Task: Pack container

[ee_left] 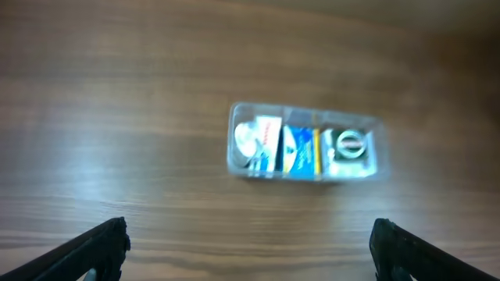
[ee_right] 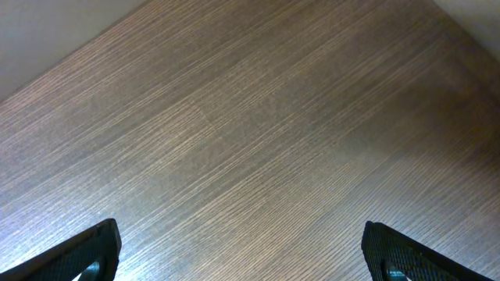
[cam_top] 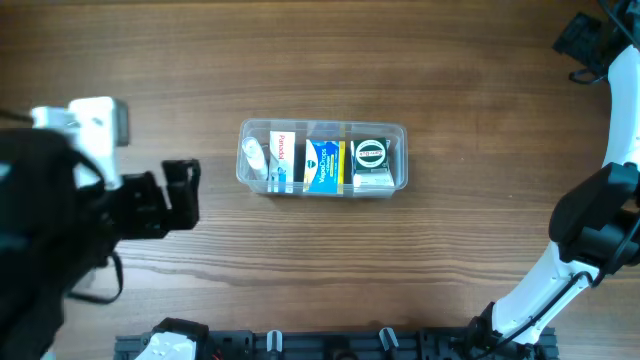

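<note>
Container (cam_top: 320, 124) sat mid-worktop (cam_top: 320, 270), boxes (cam_top: 325, 165) side by side inside, looked packed. My left hand (cam_top: 190, 195) at its 9 o'clock, wide, empty. Right hand (ee_right: 242, 254) wide too, well off, nothing left to grab, I judged.

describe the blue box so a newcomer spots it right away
At the middle of the wooden table sits a clear tub holding three small boxes in a row. Take the middle box: the only blue one, with a yellow edge, between a white box and a black box.
</note>
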Controlling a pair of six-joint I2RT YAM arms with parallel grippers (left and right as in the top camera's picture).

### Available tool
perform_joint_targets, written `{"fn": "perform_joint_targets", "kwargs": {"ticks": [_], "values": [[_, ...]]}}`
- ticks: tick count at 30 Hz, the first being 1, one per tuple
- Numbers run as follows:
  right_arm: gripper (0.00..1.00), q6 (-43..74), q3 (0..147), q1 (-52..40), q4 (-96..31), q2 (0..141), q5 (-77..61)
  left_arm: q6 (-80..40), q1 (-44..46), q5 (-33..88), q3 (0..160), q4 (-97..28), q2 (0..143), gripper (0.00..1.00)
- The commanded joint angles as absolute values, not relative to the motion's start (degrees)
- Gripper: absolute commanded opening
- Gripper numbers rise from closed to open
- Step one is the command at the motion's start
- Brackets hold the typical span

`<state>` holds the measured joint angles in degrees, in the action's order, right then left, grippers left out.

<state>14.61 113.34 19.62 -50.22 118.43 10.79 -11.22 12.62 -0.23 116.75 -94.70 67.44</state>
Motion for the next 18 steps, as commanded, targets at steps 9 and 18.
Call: {"fn": "perform_joint_targets", "kwargs": {"ticks": [9, 18], "values": [[1.00, 13.65, 113.89, 19.46, -50.13, 118.67, 11.57, -7.73, 5.54, -0.91, 57.65, -53.39, 34.39, 1.00], [1.00, 13.65, 113.89, 19.46, -50.13, 118.67, 11.57, -8.36, -1.54, -0.93, 20.97, -24.73, 8.54, 1.00]]}}
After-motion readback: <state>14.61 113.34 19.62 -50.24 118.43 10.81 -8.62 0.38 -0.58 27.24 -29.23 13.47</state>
